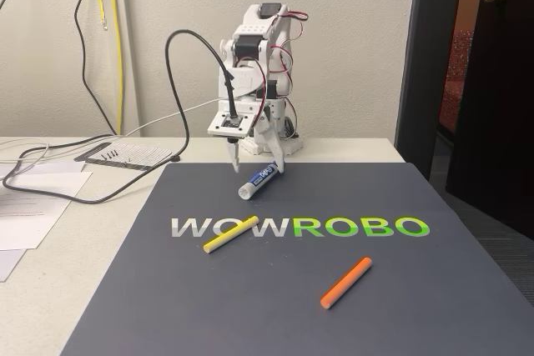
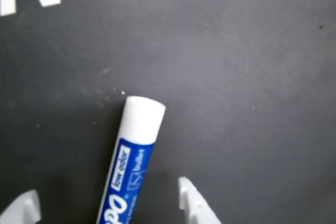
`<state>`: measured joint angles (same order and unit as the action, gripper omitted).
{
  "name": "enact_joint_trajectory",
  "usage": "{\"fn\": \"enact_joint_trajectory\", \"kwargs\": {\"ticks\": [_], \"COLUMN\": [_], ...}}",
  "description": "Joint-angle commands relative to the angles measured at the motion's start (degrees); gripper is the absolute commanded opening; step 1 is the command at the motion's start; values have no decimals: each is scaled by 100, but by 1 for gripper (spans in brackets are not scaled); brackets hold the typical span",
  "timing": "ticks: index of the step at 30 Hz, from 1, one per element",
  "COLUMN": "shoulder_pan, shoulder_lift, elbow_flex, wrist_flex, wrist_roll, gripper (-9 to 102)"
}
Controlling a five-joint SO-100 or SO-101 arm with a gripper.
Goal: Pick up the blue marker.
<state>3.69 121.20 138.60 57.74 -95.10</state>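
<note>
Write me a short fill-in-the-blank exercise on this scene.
1. The blue marker lies between the ____ fingertips of the gripper.
2. The stick nearest the WOWROBO lettering is coloured ____.
3. The orange stick lies on the dark ____.

Missing words: open; yellow; mat

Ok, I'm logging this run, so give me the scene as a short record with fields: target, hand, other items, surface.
target: blue marker, lying flat on the mat, white end toward the logo
hand: hand low over the mat, open, one fingertip on each side of the marker's barrel, not closed on it
other items: yellow stick across the logo's white letters; orange stick nearer the camera in the fixed view
surface: dark mat printed WOWROBO, on a pale table
</note>
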Motion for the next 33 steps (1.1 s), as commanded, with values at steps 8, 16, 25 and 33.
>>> {"fn": "enact_joint_trajectory", "kwargs": {"ticks": [8, 16, 25, 33], "shoulder_pan": [149, 149, 281, 492], "shoulder_lift": [290, 606, 571, 536], "elbow_flex": [229, 510, 668, 861], "wrist_flex": [-123, -114, -457, -976], "wrist_roll": [-202, -193, -378, -694], "gripper": [33, 29, 18, 15]}}
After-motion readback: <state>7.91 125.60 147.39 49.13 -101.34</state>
